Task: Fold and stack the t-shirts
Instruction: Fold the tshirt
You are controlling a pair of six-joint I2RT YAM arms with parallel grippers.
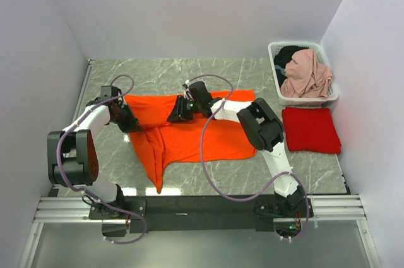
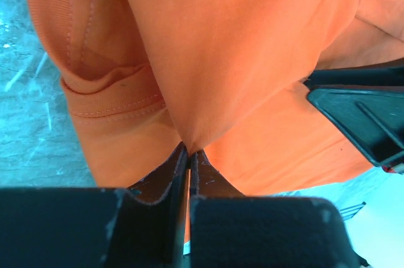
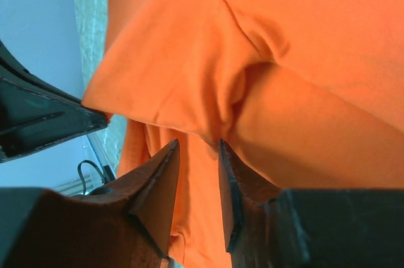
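Half-open right gripper (image 3: 199,146); left gripper (image 2: 189,152) pinches orange t-shirt (image 2: 246,60).

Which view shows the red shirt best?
Top external: the red shirt lies folded flat, fully visible, just in front of the basket. Both wrist views are mostly filled by the orange shirt; the red one is out of frame.

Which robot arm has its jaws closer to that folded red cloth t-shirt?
The right arm: its jaws sit mid-table over the bright orange cloth t-shirt, left of the folded red t-shirt. The left arm pinches that orange shirt's far left edge with its jaws.
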